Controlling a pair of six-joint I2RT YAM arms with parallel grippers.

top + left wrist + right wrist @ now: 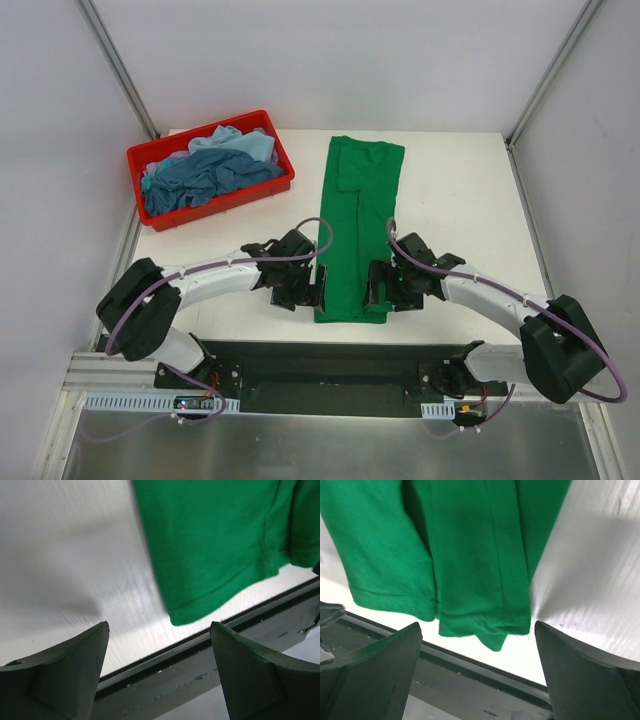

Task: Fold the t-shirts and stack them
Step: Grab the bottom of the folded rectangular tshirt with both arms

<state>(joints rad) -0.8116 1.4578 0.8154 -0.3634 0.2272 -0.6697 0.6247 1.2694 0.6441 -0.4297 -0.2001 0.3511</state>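
A bright green t-shirt [355, 230] lies on the white table as a long narrow strip, folded lengthwise, its hem end near the front edge. My left gripper [319, 290] stands open just left of that near end; in the left wrist view the green t-shirt [215, 545] lies ahead of the left gripper [159, 623], whose jaws hold nothing. My right gripper [373, 290] stands open at the right near corner; the green t-shirt's layered hem [470, 555] lies just ahead of the right gripper [477, 625], untouched. Dark teal-blue t-shirt [205, 178] and pale blue t-shirt [240, 143] lie crumpled in the bin.
A red plastic bin [215, 205] stands at the back left of the white table [460, 200]. A dark rail [200, 660] runs along the table's front edge, right beneath both grippers. Grey walls with metal posts close in the table on three sides.
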